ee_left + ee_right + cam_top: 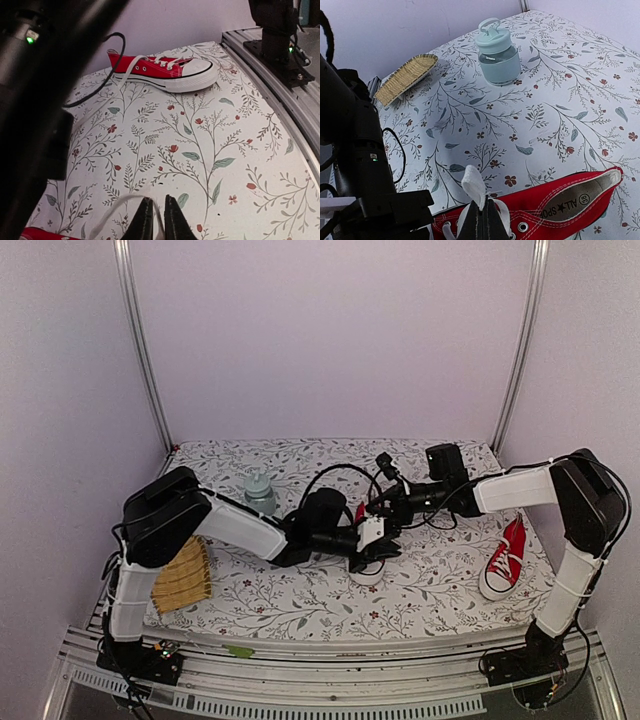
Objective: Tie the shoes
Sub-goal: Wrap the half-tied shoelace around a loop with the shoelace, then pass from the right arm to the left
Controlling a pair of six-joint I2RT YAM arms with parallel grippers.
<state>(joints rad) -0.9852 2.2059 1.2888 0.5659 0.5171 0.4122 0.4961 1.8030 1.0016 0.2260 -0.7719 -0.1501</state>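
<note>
Red sneaker (555, 207) bottom centre; right gripper (481, 212) clamps its lace end (472, 184); left gripper (157, 202) (fingers barely parted) straddles another strand (117, 201).

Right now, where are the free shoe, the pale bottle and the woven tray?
free shoe (162, 71), left wrist view, on its red canvas side.
pale bottle (498, 65), right wrist view, on its rounded body.
woven tray (404, 79), right wrist view, on its woven side.
</note>
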